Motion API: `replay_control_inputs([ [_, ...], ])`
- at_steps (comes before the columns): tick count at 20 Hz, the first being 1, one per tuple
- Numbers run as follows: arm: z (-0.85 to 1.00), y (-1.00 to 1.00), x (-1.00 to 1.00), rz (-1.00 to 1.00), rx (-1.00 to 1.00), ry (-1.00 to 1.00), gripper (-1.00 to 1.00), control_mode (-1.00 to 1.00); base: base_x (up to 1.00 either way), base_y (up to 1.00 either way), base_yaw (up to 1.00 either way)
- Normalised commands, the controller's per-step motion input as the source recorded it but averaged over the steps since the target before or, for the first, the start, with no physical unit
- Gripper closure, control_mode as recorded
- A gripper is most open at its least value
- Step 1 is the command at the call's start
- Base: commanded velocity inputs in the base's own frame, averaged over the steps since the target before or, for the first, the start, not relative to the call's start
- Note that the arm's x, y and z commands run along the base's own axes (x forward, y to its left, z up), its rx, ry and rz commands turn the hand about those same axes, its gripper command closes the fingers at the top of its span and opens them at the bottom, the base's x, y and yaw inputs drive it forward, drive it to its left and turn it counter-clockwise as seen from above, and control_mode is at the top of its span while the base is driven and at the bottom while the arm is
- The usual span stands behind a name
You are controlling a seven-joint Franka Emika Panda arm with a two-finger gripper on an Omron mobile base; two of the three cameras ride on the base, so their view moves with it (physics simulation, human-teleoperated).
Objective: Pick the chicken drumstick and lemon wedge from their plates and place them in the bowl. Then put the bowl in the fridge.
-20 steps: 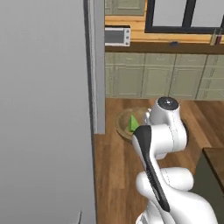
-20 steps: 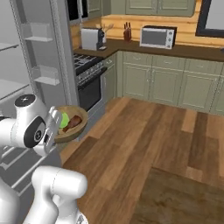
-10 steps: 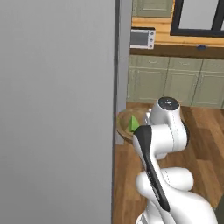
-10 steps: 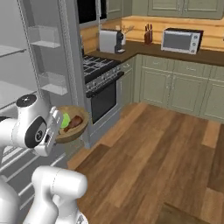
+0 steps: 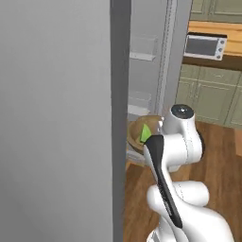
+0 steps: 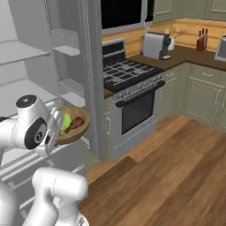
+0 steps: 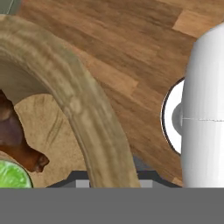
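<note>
Bowl (image 6: 75, 128) held off the floor at the open fridge (image 6: 39, 75), jaws clamped on its near rim. Lemon wedge (image 6: 66, 121) and chicken drumstick (image 6: 77, 123) lie inside, touching. Grey door edge close left; wood floor (image 6: 176, 176) open to the right. Bowl round, tan, grained.

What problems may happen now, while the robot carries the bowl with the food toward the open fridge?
The bowl seems held only at its rim, so it may tilt and spill the lemon wedge and chicken drumstick. In the left base view the fridge door edge stands close beside the bowl, so the bowl might knock it on the way to a shelf.
</note>
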Motion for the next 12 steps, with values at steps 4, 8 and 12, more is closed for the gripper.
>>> replay_control_inputs([
  [4,0.00,0.00,0.00,0.00,0.00,0.00,1.00,1.00,0.78,-0.29,0.42],
  [8,0.00,0.00,0.00,0.00,0.00,0.00,1.00,1.00,0.00,0.00,0.57],
  [12,0.00,0.00,0.00,0.00,0.00,0.00,1.00,1.00,0.02,0.00,0.58],
])
